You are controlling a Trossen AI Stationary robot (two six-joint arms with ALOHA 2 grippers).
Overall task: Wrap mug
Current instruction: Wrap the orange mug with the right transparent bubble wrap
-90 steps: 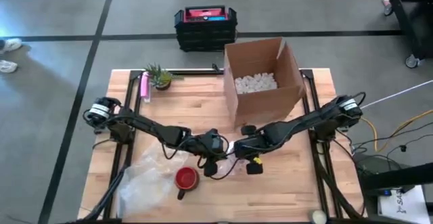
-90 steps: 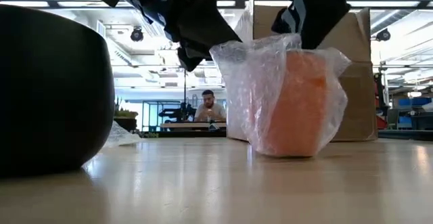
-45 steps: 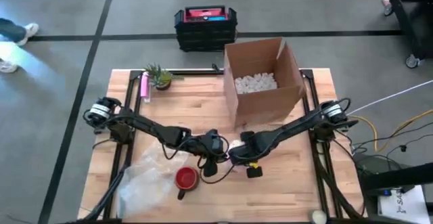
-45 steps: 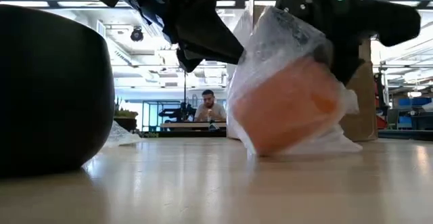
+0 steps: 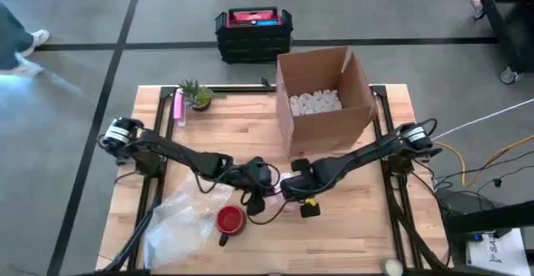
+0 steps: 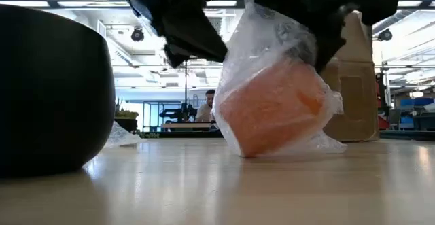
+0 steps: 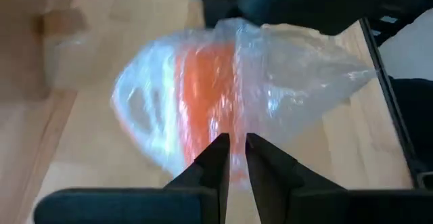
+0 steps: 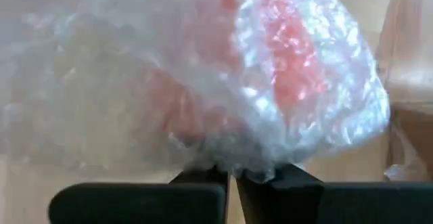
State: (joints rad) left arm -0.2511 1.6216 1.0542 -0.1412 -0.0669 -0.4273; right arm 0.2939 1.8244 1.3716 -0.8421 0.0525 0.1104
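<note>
Currently gripping bubble wrap, not mug itself. Sits tipped on one bottom edge on table, bundled in wrap, right at both sets of fingertips. Right gripper: clamped on bunched film above the mug. Left gripper: nearly closed, holding nothing, just beside the wrapped mug.

Risks, as judged:
- Could slide out of the open end of the wrap if lifted or tipped further; held by film only.
- Could tear or unwind if pulled in opposite directions.
- Could roll off its edge on release.

Nearby: second red mug on loose sheet, just behind left fingers; could snag. Cardboard box beyond right fingers, near enough to limit swing. Plant well apart.
</note>
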